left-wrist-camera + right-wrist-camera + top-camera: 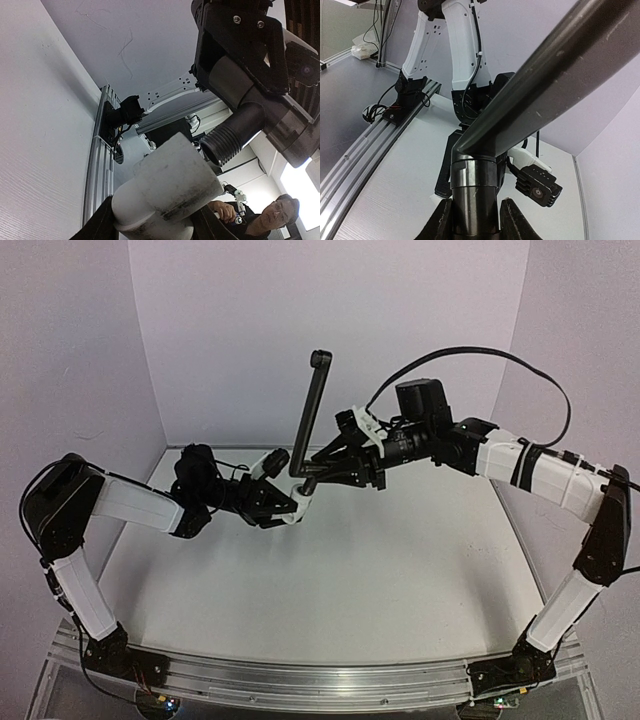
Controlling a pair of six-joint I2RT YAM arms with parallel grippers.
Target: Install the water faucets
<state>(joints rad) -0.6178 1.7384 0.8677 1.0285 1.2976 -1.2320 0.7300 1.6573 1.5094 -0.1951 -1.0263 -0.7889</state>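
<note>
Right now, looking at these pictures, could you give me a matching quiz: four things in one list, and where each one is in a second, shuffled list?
Things:
1. black faucet
2. white fitting
3. aluminium rail
4. black cable

Places:
A. along the near edge of the table
B. gripped by the left end effector
C. looping above the right arm
D. gripped at its base by the right end effector, rod pointing up

Pairs: 1-D, 2-B, 3-A, 4-C.
</note>
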